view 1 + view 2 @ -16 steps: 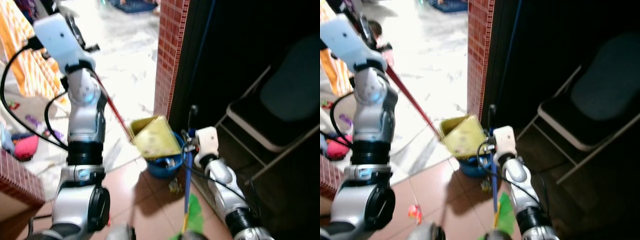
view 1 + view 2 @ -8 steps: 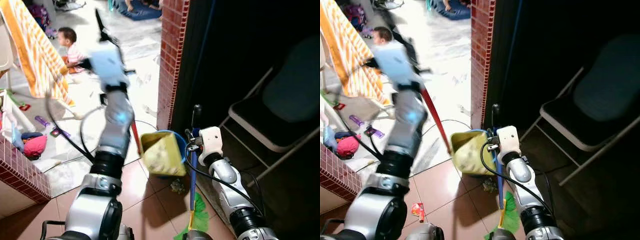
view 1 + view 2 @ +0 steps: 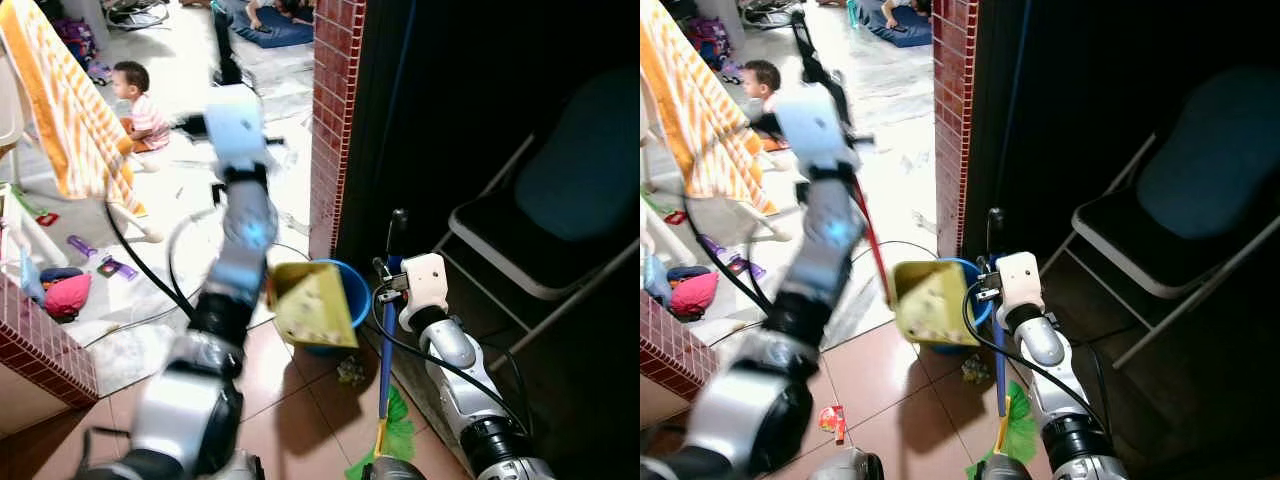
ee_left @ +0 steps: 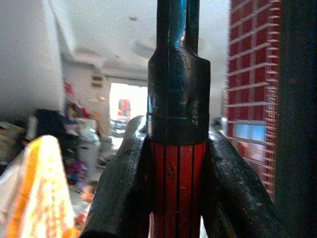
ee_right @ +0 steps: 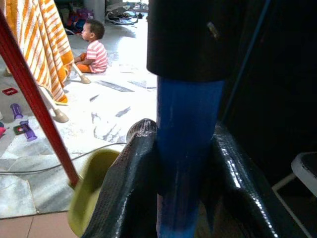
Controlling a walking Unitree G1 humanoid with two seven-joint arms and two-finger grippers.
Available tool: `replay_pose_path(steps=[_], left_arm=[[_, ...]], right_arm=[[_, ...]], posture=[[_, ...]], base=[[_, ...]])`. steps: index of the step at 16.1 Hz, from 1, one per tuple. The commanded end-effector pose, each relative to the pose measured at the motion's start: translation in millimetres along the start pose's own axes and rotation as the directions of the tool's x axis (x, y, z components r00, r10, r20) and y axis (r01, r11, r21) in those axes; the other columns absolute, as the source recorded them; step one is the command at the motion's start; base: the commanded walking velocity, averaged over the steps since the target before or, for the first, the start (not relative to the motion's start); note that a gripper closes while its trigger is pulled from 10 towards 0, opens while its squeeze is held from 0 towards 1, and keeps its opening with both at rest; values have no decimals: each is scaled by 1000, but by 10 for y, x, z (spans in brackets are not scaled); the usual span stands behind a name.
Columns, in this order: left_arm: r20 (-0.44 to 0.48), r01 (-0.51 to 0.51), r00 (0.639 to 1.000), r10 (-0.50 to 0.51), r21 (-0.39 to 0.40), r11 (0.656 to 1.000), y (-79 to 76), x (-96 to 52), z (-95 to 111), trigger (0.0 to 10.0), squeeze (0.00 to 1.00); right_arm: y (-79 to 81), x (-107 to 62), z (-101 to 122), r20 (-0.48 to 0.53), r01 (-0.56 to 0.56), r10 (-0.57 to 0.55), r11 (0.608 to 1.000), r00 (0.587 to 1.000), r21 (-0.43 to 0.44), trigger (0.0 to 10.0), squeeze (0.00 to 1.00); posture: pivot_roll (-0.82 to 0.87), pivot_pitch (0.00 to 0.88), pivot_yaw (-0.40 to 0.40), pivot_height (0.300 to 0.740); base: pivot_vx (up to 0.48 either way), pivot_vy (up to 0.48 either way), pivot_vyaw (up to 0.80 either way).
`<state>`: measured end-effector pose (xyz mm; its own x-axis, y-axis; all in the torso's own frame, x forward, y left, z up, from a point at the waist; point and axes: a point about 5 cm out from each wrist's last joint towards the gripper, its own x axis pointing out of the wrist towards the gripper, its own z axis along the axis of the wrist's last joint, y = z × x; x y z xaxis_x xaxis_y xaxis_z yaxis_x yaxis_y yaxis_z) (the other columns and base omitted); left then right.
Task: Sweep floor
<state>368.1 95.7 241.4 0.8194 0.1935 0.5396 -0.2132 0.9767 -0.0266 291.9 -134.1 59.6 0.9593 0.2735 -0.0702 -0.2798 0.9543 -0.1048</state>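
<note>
My left gripper [image 4: 177, 148] is raised high in front of me [image 3: 810, 50] and is shut on the red handle [image 3: 872, 250] of a yellow dustpan [image 3: 312, 305]. The pan hangs tilted against the near rim of a blue bucket [image 3: 352, 290] at the foot of the brick pillar. My right gripper [image 5: 185, 139] is shut on the blue broom handle [image 3: 385, 360], which stands nearly upright just right of the bucket. Its green bristles [image 3: 395, 440] rest on the tiled floor. A small clump of debris [image 3: 350, 372] lies beside the bucket, and a red wrapper [image 3: 832, 420] lies nearer to me.
A red brick pillar [image 3: 335, 110] rises behind the bucket, with a dark room and a folding chair [image 3: 560, 200] to its right. A child [image 3: 135, 95] sits on the bright floor beyond. An orange striped cloth [image 3: 70, 110], toys [image 3: 65, 295], a cable and a low brick wall [image 3: 40, 350] are at left.
My left arm has swung to the right with the dustpan, which has dropped lower and tipped against the blue bucket. The right arm and broom have hardly moved. The camera shifted slightly.
</note>
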Motion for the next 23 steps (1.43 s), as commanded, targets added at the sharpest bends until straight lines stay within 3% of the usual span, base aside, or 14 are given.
replay_pose_path(steps=[1, 4, 6, 9, 12, 13, 14, 15, 18, 19, 20, 23], left_arm=[[166, -26, 986, 27, -7, 1000, 10, 214, 332, 10000, 0], [190, -27, 981, 30, -19, 999, -58, 307, 401, 10000, 0], [222, 11, 975, -10, -1, 1000, -180, 278, 429, 10000, 0], [319, 162, 930, -180, 83, 983, -487, 41, 412, 10000, 0], [358, 269, 883, -303, 141, 953, -669, -161, 360, 10000, 0], [363, 341, 848, -385, 182, 922, -763, -299, 293, 10000, 0], [357, 372, 836, -416, 189, 909, -796, -363, 256, 10000, 0], [353, 446, 798, -489, 199, 872, -886, -537, 187, 10000, 0], [368, 524, 746, -555, 191, 830, -1015, -743, 169, 10000, 0], [357, 578, 715, -601, 180, 796, -1083, -865, 135, 10000, 0], [347, 597, 706, -617, 175, 783, -1102, -902, 114, 10000, 0], [354, 749, 551, -756, 189, 634, -1193, -1181, 61, 10000, 0]], right_arm=[[-21, 26, 116, 43, 1, 0, 1000, 999, -17, 10000, 0], [-36, -31, 110, 42, 3, -2, 1000, 999, -22, 10000, 0], [-96, -99, 118, 41, 17, -15, 999, 999, -29, 10000, 0], [-165, -244, 200, 55, 31, -28, 999, 998, -45, 10000, 0], [-268, -364, 297, 76, 72, -68, 996, 995, -57, 10000, 0], [-323, -420, 331, 83, 98, -93, 993, 992, -58, 10000, 0], [-339, -441, 335, 84, 107, -102, 992, 991, -59, 10000, 0], [-361, -480, 368, 87, 125, -120, 990, 989, -61, 10000, 0], [-363, -481, 423, 90, 128, -122, 990, 988, -64, 10000, 0], [-361, -465, 445, 94, 123, -116, 990, 989, -67, 10000, 0], [-366, -457, 451, 93, 122, -116, 990, 989, -67, 10000, 0], [-353, -437, 461, 94, 114, -107, 991, 990, -73, 10000, 0]], posture=[[-133, 0, 2, 740], [-164, 0, 5, 740], [-192, 0, 1, 740], [-266, 0, 3, 740], [-299, 11, 10, 740], [-317, 37, 22, 740], [-317, 37, 22, 740], [-323, 43, 27, 740], [-324, 40, 24, 740], [-320, 36, 21, 740], [-315, 36, 20, 740], [-301, 30, 16, 740]], base=[[0, 0, 0], [0, 0, 0], [0, 0, 0], [0, 0, 0], [0, 0, 0], [0, 0, 0], [0, 0, 0], [0, 0, 0], [0, 0, 0], [0, 0, 0], [0, 0, 0], [0, 0, 0]])
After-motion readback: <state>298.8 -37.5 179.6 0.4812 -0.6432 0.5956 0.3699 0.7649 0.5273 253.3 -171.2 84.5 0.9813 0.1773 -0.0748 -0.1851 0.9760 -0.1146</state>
